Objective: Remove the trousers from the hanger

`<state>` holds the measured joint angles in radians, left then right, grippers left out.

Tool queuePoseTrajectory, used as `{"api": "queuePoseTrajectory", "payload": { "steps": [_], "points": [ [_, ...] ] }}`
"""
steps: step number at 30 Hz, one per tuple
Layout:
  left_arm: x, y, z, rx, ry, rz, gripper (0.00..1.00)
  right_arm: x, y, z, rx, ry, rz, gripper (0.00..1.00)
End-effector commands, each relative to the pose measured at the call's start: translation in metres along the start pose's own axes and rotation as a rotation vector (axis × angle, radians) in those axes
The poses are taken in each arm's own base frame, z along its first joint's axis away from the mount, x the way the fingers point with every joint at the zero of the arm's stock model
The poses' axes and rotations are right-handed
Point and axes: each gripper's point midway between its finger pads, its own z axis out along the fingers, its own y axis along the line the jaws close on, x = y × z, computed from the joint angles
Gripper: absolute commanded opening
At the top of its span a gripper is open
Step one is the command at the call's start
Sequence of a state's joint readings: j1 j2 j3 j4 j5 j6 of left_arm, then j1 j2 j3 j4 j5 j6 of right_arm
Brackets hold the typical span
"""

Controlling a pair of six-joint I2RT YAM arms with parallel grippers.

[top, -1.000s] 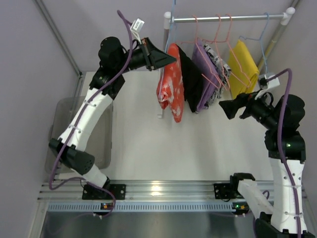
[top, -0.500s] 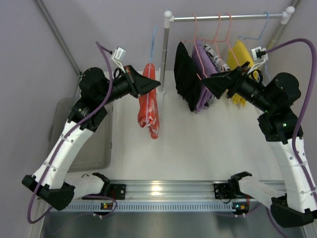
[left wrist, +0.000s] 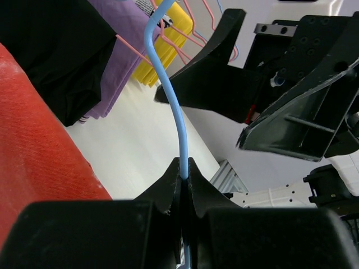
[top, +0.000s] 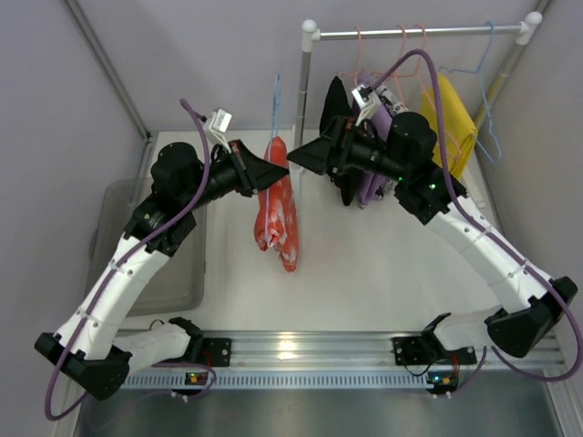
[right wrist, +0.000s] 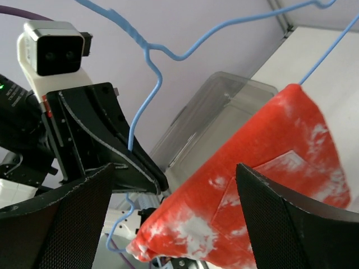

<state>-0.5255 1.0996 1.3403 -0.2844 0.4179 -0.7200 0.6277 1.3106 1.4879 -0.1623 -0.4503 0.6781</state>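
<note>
Left of the rack and clear of its rail, one pair of trousers, orange-red with white marks, hangs folded over one light-blue hanger above the table. From the top view the long axis runs back to front: the hanger hook points toward the back wall and the trousers' lower end toward the arms. I can't tell whether that lower end touches the table, since the angle is too steep. The left gripper is pinching the hanger; in the left wrist view its fingers are pressed together on the blue wire of one hanger shoulder, with the red fabric beside them. The right gripper sits just right of the hanger's neck, close to the left one. Its fingers are spread wide and hold nothing, with the trousers and the blue wire showing between them. On the rail there are four garments: black garment, purple one, a patterned one mostly hidden by the right arm, and the yellow cloth. Hangers there: three pink hooks and one more blue hanger. One clear bin sits at the table's left edge, under the left arm.
</note>
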Motion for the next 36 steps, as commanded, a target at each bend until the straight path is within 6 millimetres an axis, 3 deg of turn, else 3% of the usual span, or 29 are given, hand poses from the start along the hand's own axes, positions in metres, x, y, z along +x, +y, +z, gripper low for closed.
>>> {"api": "queuePoseTrajectory", "payload": {
  "steps": [1,7,12,20,24,27,30,31,33,34,35,36],
  "points": [
    [-0.044,-0.049,-0.021,0.144,-0.187,0.130,0.00,-0.027,0.045,0.010,-0.129,-0.103,0.012,0.87],
    [-0.038,-0.049,-0.020,0.152,-0.180,0.139,0.00,-0.019,0.048,0.046,-0.168,-0.072,0.137,0.84],
    [-0.033,-0.047,-0.018,0.151,-0.176,0.143,0.00,-0.026,0.059,0.061,-0.209,-0.077,0.181,0.77],
    [-0.037,-0.042,-0.012,0.113,-0.210,0.153,0.00,-0.001,0.061,0.083,-0.212,-0.008,0.270,0.44],
    [-0.036,-0.036,-0.010,0.094,-0.211,0.164,0.00,-0.001,0.060,0.084,-0.210,-0.005,0.280,0.14],
    [-0.033,-0.031,-0.011,0.076,-0.205,0.181,0.00,-0.006,0.060,0.081,-0.206,-0.011,0.282,0.00],
    [-0.036,-0.014,-0.020,-0.023,-0.235,0.246,0.29,-0.018,0.060,0.072,-0.199,-0.034,0.272,0.00],
    [-0.036,-0.004,-0.025,-0.070,-0.242,0.290,0.56,-0.026,0.061,0.064,-0.197,-0.051,0.264,0.00],
    [-0.037,0.007,-0.044,-0.152,-0.262,0.333,0.80,-0.034,0.064,0.056,-0.199,-0.068,0.250,0.00],
    [-0.042,0.024,-0.051,-0.238,-0.286,0.376,0.92,-0.042,0.071,0.047,-0.213,-0.086,0.236,0.00],
    [-0.044,0.034,-0.065,-0.305,-0.304,0.393,0.99,-0.045,0.076,0.044,-0.226,-0.090,0.227,0.00],
    [-0.046,0.043,-0.072,-0.350,-0.317,0.415,0.99,-0.050,0.082,0.039,-0.240,-0.098,0.218,0.00]
  ]
}}
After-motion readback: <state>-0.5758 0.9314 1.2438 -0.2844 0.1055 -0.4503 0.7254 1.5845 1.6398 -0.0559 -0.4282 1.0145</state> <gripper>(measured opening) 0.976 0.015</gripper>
